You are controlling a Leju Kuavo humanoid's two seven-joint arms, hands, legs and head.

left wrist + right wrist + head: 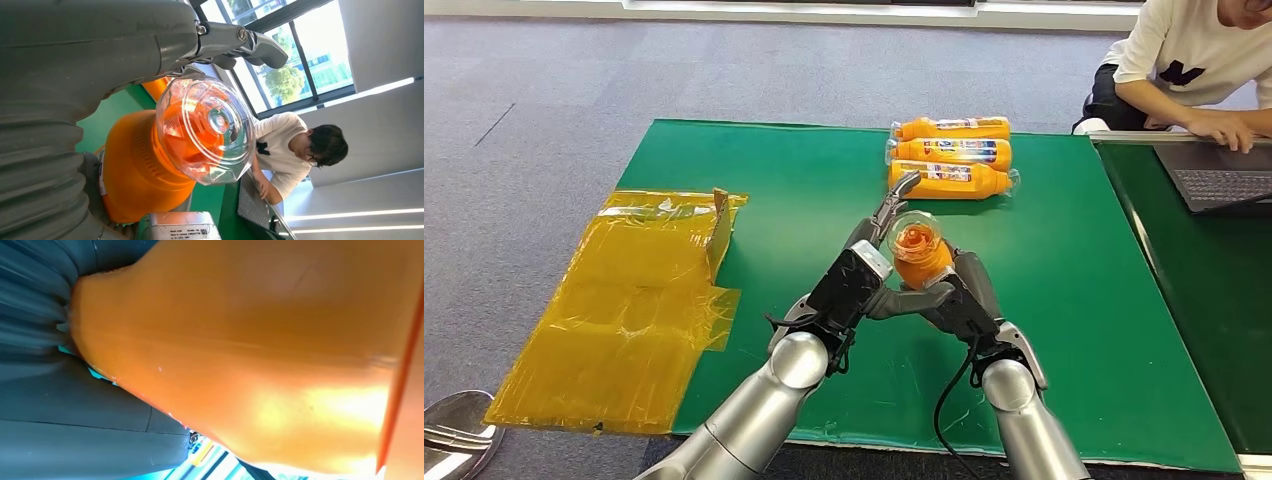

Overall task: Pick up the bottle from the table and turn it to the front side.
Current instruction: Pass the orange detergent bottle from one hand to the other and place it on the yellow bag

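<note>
The right hand clasps the orange bottle (918,255) above the green table (1064,300), clear cap up. The right hand (959,290) wraps fingers around it.

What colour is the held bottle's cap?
Clear over orange, best in the left wrist view: cap on the bottle.

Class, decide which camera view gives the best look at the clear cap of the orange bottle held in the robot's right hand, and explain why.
The left wrist view: the clear cap sits close and sharp, its ridged dome facing the lens. The head view shows the cap small and far, between the left hand and right hand. The right wrist view shows the bottle's orange body.
</note>
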